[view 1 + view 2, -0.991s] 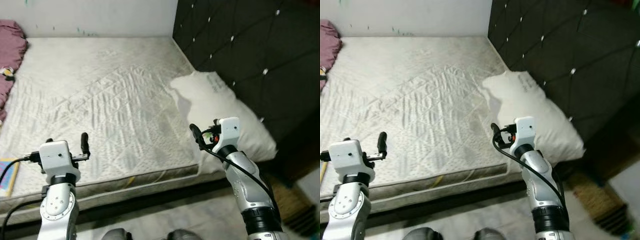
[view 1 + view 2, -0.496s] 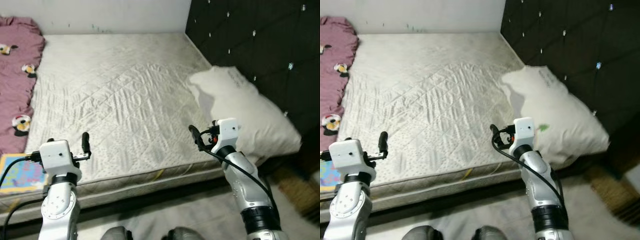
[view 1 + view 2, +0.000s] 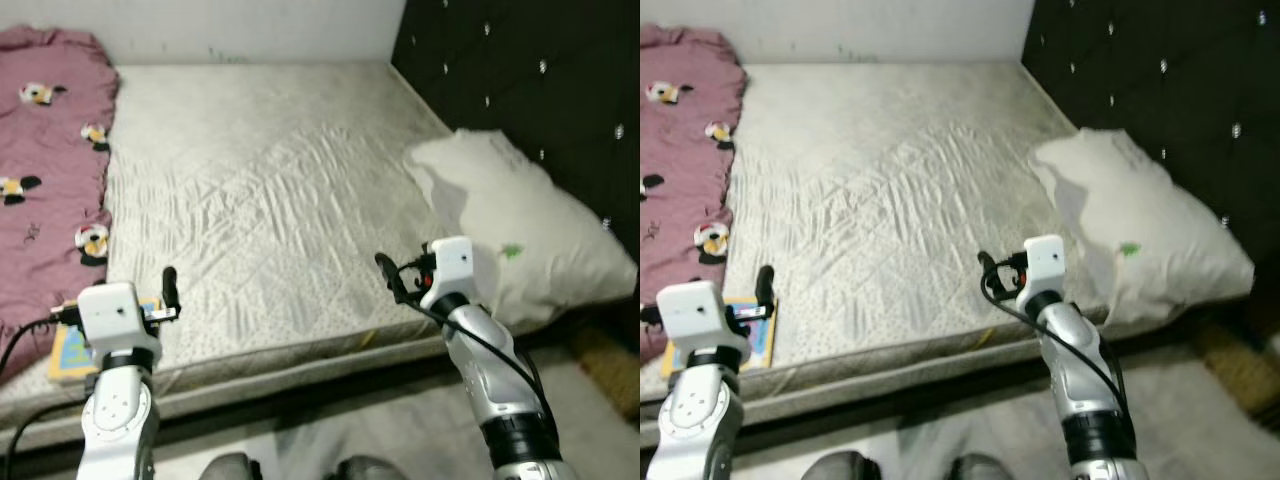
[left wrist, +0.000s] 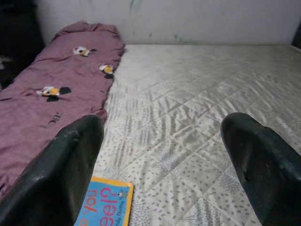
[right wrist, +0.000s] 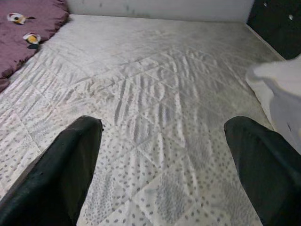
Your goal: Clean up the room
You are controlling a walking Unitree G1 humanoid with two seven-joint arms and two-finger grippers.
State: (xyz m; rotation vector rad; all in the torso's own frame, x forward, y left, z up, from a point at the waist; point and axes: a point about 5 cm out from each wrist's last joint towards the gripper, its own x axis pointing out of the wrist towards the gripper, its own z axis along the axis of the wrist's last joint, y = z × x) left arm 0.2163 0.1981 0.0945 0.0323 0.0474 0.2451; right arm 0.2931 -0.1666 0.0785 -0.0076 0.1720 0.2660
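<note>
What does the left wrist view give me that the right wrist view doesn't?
Left wrist view alone: a blue and yellow book lying on the mattress by the near end of the maroon blanket. Right wrist view alone: the white pillow and a corner of the dark tufted headboard. Both share the bare quilted mattress, the blanket with its small printed figures, the pale wall behind, and open black fingers framing each shot.
</note>
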